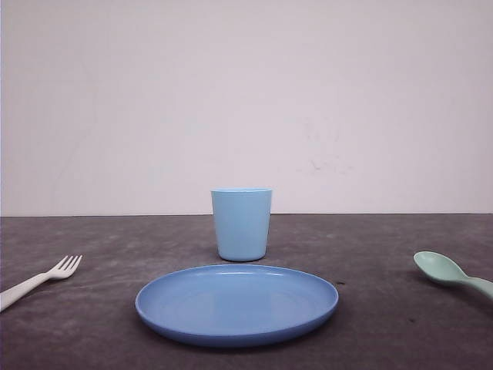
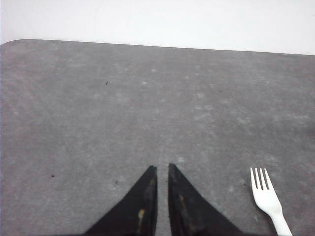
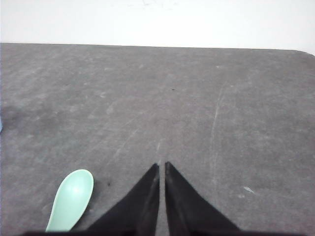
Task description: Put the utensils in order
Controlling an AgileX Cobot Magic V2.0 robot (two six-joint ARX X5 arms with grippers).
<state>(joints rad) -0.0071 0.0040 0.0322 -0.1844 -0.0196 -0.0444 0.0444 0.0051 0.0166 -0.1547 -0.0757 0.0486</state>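
On my front feed the plate [image 1: 236, 306] sits at table centre, the cup [image 1: 241, 223] just beyond it at twelve o'clock. The fork [image 1: 40, 280] lies at nine, the spoon [image 1: 451, 274] at three. My left gripper [image 2: 162, 168] and right gripper [image 3: 162, 164] both hang with fingers together, holding nothing.

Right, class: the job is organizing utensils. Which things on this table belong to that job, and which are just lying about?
Belong to the job:
white fork
mint-green spoon

Just lying about:
light blue cup
blue plate
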